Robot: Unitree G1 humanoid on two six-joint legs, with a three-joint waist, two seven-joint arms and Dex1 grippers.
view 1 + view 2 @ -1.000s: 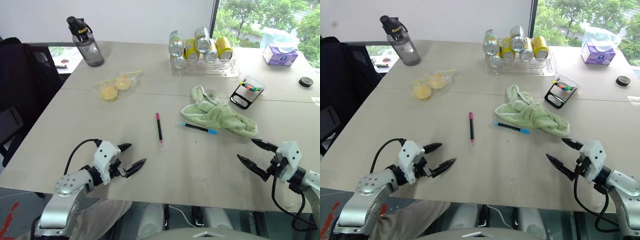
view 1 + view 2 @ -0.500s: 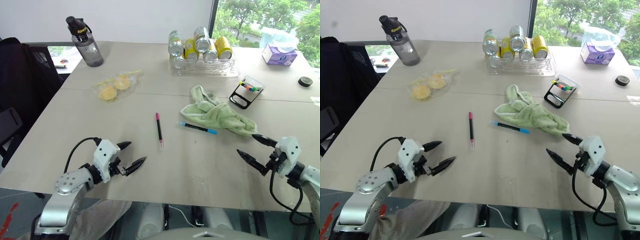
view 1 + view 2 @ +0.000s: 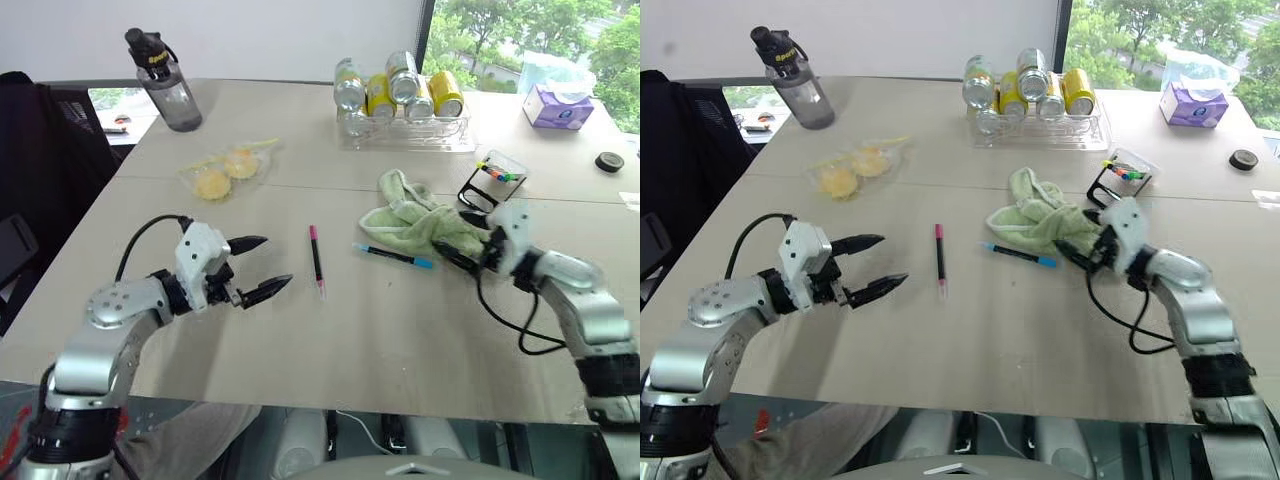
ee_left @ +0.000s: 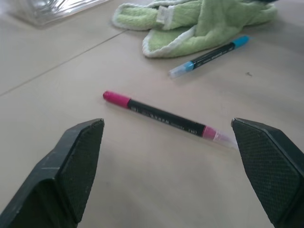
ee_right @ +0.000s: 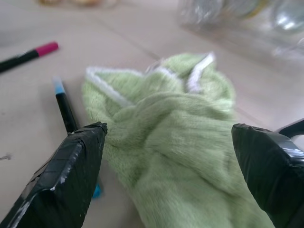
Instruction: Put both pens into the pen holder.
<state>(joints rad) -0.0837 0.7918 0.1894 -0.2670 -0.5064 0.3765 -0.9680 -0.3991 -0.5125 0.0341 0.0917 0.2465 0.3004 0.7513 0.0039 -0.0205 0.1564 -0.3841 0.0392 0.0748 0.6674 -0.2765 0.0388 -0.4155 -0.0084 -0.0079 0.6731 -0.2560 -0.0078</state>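
black slim pens lay flat on counter (image 3: 150,200): pink pen (image 3: 317,259) mid, blue pen (image 3: 395,256) by green towel (image 3: 425,225). prob light, stiff, roll-prone; grip mid-barrel. left pincer (image 3: 256,268) & right pincer (image 3: 1080,236) wide open, empty. pen holder (image 3: 495,184) beyond towel.

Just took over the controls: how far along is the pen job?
Nothing is done yet. The magenta-ended black pen and the blue-ended black pen both lie on the beige table; the black-framed clear pen holder has neither. Nothing in hand: left claw and right claw are open, near the pens. Both pickups remain.
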